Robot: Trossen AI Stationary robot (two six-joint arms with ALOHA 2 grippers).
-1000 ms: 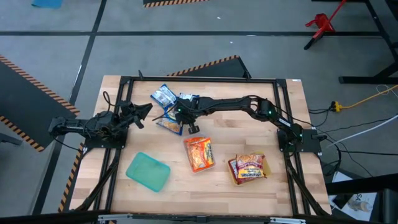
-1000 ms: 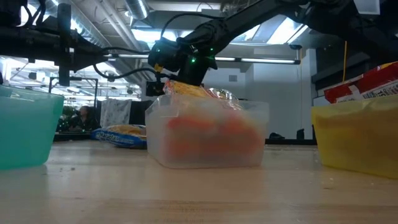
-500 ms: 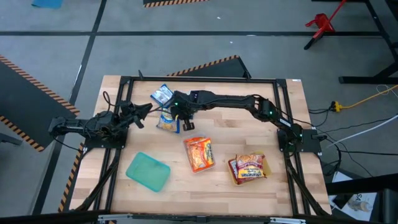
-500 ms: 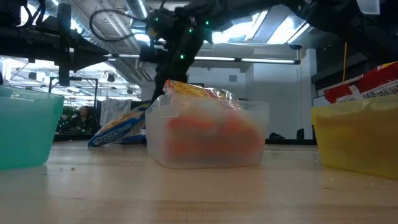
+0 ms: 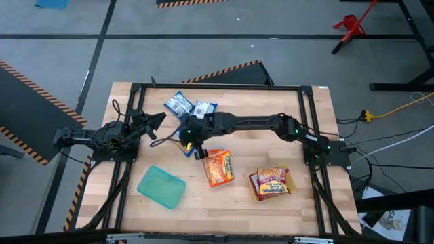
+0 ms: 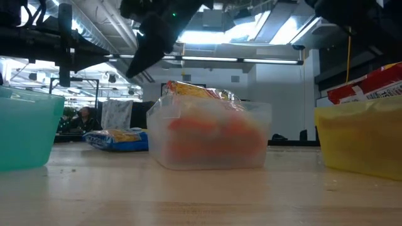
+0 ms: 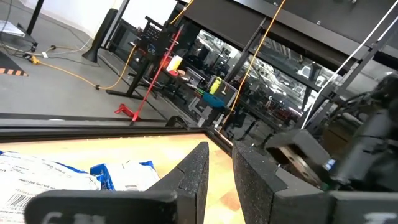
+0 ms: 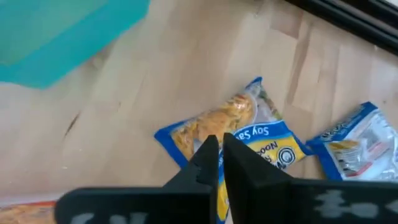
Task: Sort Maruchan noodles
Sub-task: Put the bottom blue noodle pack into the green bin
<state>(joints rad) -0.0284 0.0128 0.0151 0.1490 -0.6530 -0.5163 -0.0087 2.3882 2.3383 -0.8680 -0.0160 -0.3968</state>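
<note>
- My right gripper [image 5: 192,146] has swung back toward the desk's [image 5: 305,203] middle since a second ago; its jaws are pressed together, holding nothing.
- The blue packet [image 8: 233,127] it had lifted half a second ago now lies flat on the wood under it.
- Two more blue-white packets [image 5: 190,106] lie near the far edge as before.
- Orange packets [image 5: 217,167] fill the clear tray; red ones [image 5: 270,182] the yellow.
- The teal tray [image 5: 161,186] is unchanged.
- My left gripper [image 5: 154,122] stays parked at the left edge, jaws slightly apart.

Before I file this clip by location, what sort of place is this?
Likely a robotics lab or workshop. The wooden table stands on a grey floor with hazard-striped mats, cables run alongside, and exposed ceiling ducts hang over it.
</note>
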